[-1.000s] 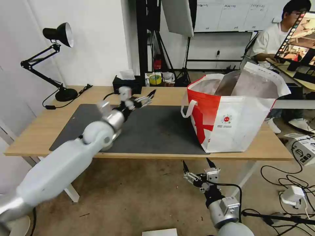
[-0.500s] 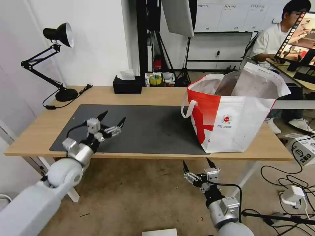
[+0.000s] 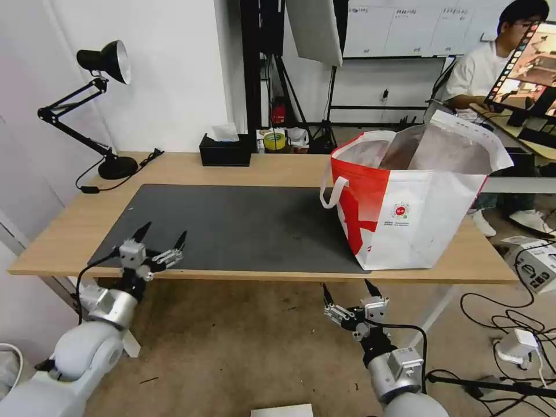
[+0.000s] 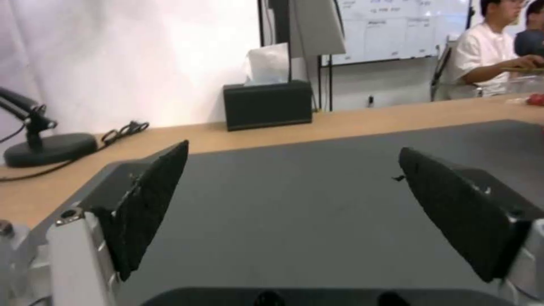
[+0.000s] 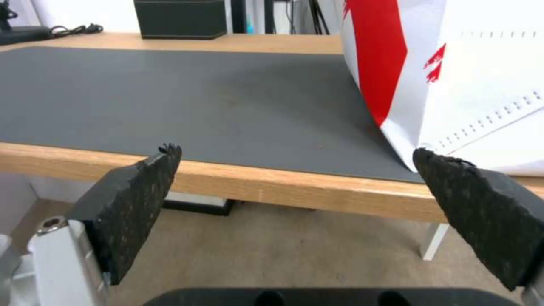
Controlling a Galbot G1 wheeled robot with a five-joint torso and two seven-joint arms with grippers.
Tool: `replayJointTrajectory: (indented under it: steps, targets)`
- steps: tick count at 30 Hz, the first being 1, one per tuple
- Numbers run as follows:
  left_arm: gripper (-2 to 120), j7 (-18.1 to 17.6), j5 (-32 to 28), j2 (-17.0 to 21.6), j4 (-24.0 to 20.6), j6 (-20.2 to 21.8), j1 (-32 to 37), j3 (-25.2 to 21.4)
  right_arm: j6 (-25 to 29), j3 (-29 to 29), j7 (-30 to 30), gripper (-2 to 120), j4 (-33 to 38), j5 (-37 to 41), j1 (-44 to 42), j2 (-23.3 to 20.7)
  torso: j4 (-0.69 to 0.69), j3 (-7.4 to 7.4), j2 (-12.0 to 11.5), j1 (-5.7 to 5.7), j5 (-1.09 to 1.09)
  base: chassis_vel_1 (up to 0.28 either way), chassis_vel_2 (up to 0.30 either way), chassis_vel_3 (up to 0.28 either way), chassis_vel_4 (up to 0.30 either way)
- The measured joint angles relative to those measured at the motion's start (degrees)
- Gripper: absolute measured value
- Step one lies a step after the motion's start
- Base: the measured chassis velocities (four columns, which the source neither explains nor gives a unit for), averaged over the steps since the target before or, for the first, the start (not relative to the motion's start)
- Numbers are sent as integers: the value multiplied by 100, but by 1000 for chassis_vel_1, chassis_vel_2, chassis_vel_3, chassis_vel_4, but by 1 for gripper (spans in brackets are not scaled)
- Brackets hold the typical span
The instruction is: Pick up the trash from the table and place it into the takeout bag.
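Now both claws gape empty at lower frame: left claw (image 3: 161, 238) over the desk (image 3: 174, 165) edge, right claw (image 3: 346, 289) below it, nearer the takeout bag (image 3: 417, 214) at right.

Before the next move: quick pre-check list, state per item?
1. Left gripper open and holding nothing: ok, it sits at the near left edge of the table.
2. Right gripper open and holding nothing: ok, parked below the table's near edge.
3. Takeout bag upright with its mouth open: ok, standing at the right end of the mat.
4. Trash visible on the mat or table: not ok, none seen there.
5. Trash inside the bag: cannot tell, its inside is hidden.
6. Non-trash left alone: ok, black tissue box and desk lamp stand at the far edge.
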Motion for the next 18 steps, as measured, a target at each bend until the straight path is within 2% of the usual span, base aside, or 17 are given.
replayJointTrajectory:
  steps: [7, 18]
  targets:
    - [100, -226, 93, -236, -87, 89, 400, -242, 0, 0, 0, 100, 0, 0, 0, 0, 1, 0, 0, 0, 1, 0, 0, 0, 0]
    - [100, -231, 190, -533, -186, 173, 988, -578, 0, 0, 0, 100, 0, 0, 0, 0, 1, 0, 0, 0, 1, 0, 0, 0, 0]
